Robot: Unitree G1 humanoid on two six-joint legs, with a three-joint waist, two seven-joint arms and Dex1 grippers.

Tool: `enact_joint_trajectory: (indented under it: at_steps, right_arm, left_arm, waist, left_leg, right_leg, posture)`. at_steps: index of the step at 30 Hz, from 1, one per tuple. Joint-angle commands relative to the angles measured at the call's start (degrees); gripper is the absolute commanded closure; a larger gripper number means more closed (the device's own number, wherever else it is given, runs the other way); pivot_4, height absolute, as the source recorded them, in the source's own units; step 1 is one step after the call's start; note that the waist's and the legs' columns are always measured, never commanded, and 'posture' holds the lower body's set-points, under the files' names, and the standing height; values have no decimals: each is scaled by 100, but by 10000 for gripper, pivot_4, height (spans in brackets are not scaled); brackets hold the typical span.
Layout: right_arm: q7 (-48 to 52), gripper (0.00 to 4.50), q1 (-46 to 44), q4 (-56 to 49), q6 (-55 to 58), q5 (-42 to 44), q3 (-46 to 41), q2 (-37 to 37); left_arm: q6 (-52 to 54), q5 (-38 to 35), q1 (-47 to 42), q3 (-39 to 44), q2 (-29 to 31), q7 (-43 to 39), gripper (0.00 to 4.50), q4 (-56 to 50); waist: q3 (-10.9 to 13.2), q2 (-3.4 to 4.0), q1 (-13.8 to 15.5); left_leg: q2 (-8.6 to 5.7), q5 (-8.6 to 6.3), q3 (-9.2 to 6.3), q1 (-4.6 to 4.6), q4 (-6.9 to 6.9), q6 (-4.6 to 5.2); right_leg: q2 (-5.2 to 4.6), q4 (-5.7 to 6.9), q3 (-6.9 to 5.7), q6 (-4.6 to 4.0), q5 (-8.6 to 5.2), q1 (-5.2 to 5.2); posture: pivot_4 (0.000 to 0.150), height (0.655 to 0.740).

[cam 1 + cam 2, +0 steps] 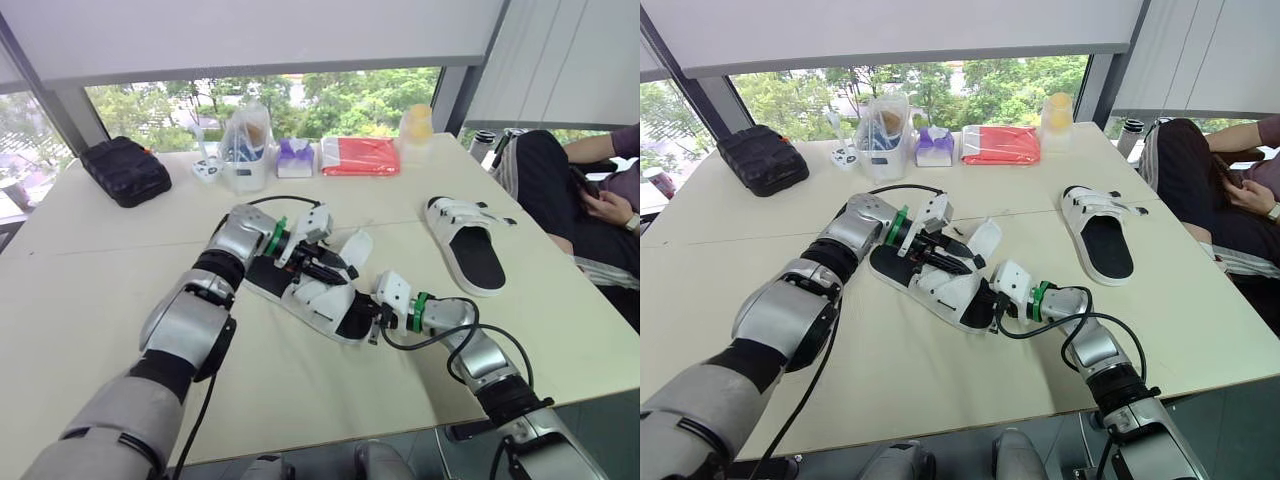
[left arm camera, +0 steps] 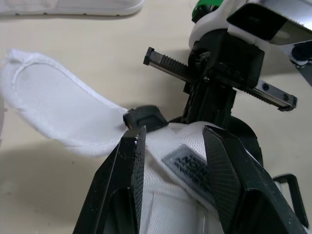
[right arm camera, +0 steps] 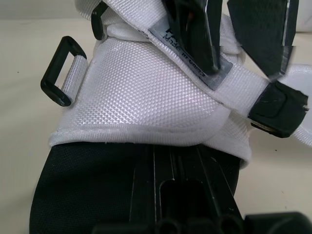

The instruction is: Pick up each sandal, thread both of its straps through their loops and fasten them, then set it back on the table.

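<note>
The sandal (image 1: 318, 300) is seen lying on the worktop (image 1: 90, 270) near its middle, set at a slant between the two tools. The left tool (image 2: 173, 141) is held over the sandal's upper with its fingers (image 2: 129, 170) apart, one on either side of the strap that bears a grey label (image 2: 187, 165). A loose white strap flap (image 2: 53, 105) is raised off to one side, and a black loop (image 3: 58, 73) is shown standing free at the edge of the upper. The right tool (image 1: 378, 318) is pressed against the sandal's near end; its fingers are together.

A second sandal (image 1: 470, 245) is placed well apart on the robot's right, near the worktop's right edge, beside which a seated person (image 1: 590, 190) is found. Along the far edge by the window a black pouch (image 1: 125, 170), a clear container (image 1: 245, 150), a tissue box (image 1: 295, 158), a red packet (image 1: 360, 155) and a yellow bottle (image 1: 417, 122) are lined up. Broad bare surface is left on the robot's left of the sandal and towards the near edge.
</note>
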Motion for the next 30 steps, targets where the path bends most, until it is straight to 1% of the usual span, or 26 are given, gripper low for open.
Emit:
enact_joint_trajectory:
  at_steps: [1,3,6,7,9,10,18,27,28,29,30]
  right_arm:
    - [-43,45000,240,270,271,-291,170,-1]
    - [-56,45000,248,258,278,-299,175,10]
    - [-75,45000,246,258,283,-307,195,41]
    - [-74,45000,242,261,282,-308,199,48]
    - [-70,45000,237,271,276,-309,201,52]
    - [-65,45000,234,276,272,-311,202,52]
    - [-68,45000,194,321,256,-325,207,81]
    - [-128,45000,258,275,268,-343,188,104]
    - [-135,45000,266,271,267,-341,183,101]
    - [-141,45000,272,268,269,-338,179,99]
    - [-145,45000,269,272,272,-339,180,102]
  left_arm:
    - [-181,128,-262,194,-1,109,26324,86]
    - [-164,189,-272,207,-7,73,26324,135]
    - [-85,255,-284,257,-20,86,18435,187]
    - [-67,261,-298,295,-24,96,13941,198]
    - [-80,314,-317,352,-22,211,3545,216]
    - [-87,335,-320,370,-24,239,295,221]
    - [0,478,-333,374,-137,88,295,268]
    - [-78,795,-302,279,-307,123,295,353]
    - [-69,805,-303,302,-322,142,5323,357]
    - [-66,809,-307,330,-336,161,8170,358]
    - [-56,801,-316,362,-342,173,13767,360]
  waist:
    - [0,0,-5]
    - [0,0,-4]
    - [0,0,-5]
    - [0,0,-6]
    - [0,0,-9]
    - [0,0,-10]
    - [0,0,-18]
    - [0,0,-91]
    - [0,0,-92]
    - [0,0,-93]
    - [0,0,-94]
  left_leg:
    - [0,0,0,0,0,0]
    - [0,0,0,1,0,0]
    - [0,0,0,1,0,0]
    - [-1,0,0,1,0,0]
    - [0,0,0,1,0,0]
    - [0,0,0,1,0,0]
    - [0,0,0,2,0,0]
    - [0,0,-3,2,0,0]
    - [0,0,-4,2,0,0]
    - [0,0,-4,2,0,0]
    - [0,0,-4,2,0,0]
  right_leg:
    - [0,0,0,0,0,0]
    - [0,1,0,1,-1,0]
    - [0,1,0,1,-1,0]
    - [0,1,0,1,-1,0]
    - [1,2,0,1,0,0]
    - [1,2,0,1,0,0]
    - [1,3,0,1,0,0]
    - [2,6,-1,2,-1,0]
    - [1,6,-1,2,-1,0]
    - [1,6,-1,2,-1,0]
    - [1,6,-1,2,-1,1]
  posture:
    - [1500,7400]
    - [1500,7400]
    - [1500,7400]
    - [1500,7400]
    - [1500,7400]
    - [1500,7400]
    - [1500,7400]
    - [1500,7400]
    - [1500,7400]
    - [1500,7400]
    - [1500,7400]
